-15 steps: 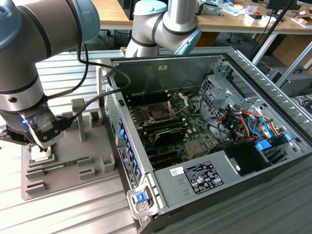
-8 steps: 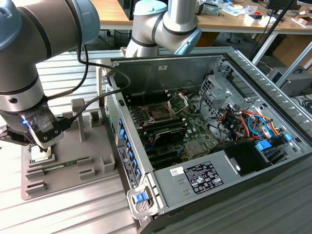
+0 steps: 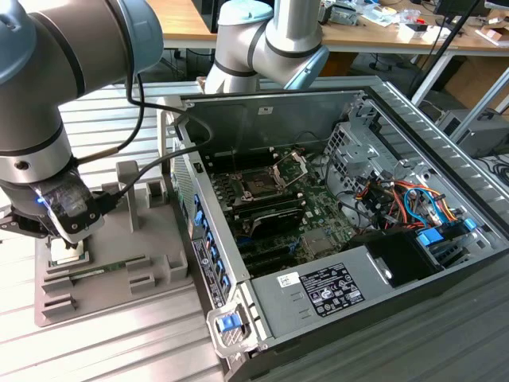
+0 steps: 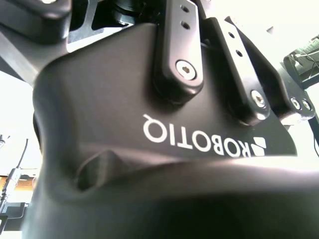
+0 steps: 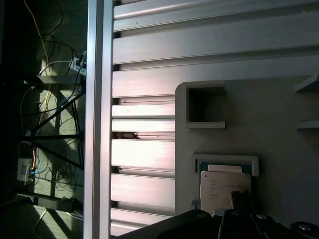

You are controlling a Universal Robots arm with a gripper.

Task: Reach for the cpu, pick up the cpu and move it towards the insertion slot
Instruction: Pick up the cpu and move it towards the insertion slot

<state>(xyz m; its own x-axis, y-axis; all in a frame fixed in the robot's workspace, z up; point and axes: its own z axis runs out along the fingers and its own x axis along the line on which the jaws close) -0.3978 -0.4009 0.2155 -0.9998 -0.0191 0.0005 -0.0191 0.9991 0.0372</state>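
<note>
Cpu [image 5: 224, 185], directly beneath the gripper [image 3: 67, 239], is being reached; its spread cannot be told, and square alignment is judged needed.

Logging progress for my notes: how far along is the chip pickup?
Reach looks done: the claw sits right over the silvery-white square metal cpu, which lies in its grey holder block. Whether it is gripped, I cannot tell. Lifting is not done; the dark square insertion slot with silver frame in the open computer case looks empty.
</note>
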